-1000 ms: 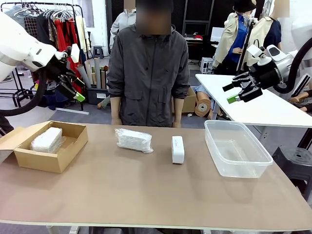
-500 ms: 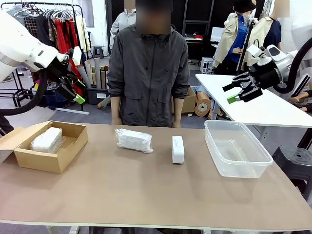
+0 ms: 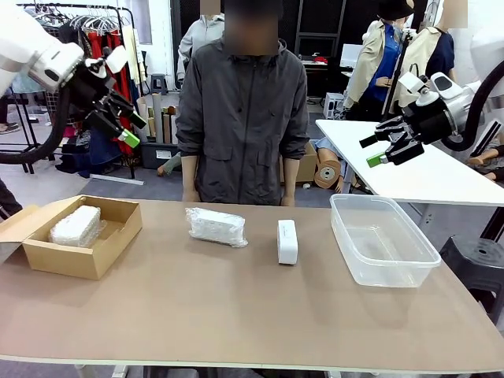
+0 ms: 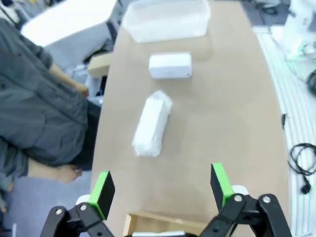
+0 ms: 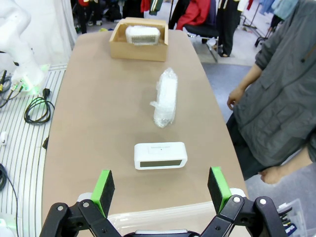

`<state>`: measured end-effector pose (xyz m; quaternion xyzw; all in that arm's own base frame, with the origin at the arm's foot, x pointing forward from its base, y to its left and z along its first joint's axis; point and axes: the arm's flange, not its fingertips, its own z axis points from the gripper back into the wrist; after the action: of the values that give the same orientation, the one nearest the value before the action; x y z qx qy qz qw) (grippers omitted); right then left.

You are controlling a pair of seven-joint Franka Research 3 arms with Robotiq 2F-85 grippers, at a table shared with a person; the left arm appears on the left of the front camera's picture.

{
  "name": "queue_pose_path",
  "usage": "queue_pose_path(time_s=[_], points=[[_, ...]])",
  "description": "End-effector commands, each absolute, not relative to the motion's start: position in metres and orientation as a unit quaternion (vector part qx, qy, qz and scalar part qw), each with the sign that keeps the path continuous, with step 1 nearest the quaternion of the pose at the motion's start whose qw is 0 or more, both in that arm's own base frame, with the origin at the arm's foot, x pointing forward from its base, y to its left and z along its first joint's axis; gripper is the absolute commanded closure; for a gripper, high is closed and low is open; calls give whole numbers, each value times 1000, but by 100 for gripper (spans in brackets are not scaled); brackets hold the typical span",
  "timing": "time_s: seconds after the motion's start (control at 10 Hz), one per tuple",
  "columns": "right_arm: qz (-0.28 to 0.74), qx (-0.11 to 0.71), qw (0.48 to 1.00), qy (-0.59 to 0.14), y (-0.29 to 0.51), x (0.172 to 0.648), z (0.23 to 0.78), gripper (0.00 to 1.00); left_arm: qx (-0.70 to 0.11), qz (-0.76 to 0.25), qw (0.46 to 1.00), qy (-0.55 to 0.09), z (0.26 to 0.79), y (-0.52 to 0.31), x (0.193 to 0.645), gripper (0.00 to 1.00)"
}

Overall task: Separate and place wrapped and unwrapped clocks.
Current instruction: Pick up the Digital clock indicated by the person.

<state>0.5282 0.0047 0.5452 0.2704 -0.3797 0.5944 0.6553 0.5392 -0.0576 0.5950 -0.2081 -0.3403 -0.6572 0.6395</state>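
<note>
Two white robot arms hang over a brown table (image 3: pixel 236 315), both free of any load. At the table's middle rests the bare white clock (image 3: pixel 287 241), the mark for everything else.

The left arm comes in high, its wrist bent downward and inward. The left gripper (image 3: pixel 135 131) hovers far up and to the left of that clock, fingers spread wide with only air between the green pads.

The right arm reaches in from the opposite side, wrist tilted downward and aimed toward the centre. The right gripper (image 3: pixel 368 151) sits up and to the right of the clock, its fingers also splayed wide around nothing.

Just left of the clock lies a bubble-wrapped clock (image 3: pixel 216 226), near but not touching. Well to the left, a second wrapped clock (image 3: pixel 76 226) sits inside an open cardboard box (image 3: pixel 79 260). Just right of the clock stands a clear plastic tub (image 3: pixel 429 252).

Behind the clock, a person in a grey jacket (image 3: pixel 240 118) stands at the far edge, arms hanging down.
</note>
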Motion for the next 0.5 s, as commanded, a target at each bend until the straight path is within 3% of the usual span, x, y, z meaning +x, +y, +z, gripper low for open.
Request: queue_pose_path(time_s=[0.0,0.4], points=[[595,270,654,-381,6,527,547,0,-238,-657,616,-363,596,-43,553,0],[595,270,654,-381,6,527,547,0,-246,-651,621,-360,594,-43,550,0]])
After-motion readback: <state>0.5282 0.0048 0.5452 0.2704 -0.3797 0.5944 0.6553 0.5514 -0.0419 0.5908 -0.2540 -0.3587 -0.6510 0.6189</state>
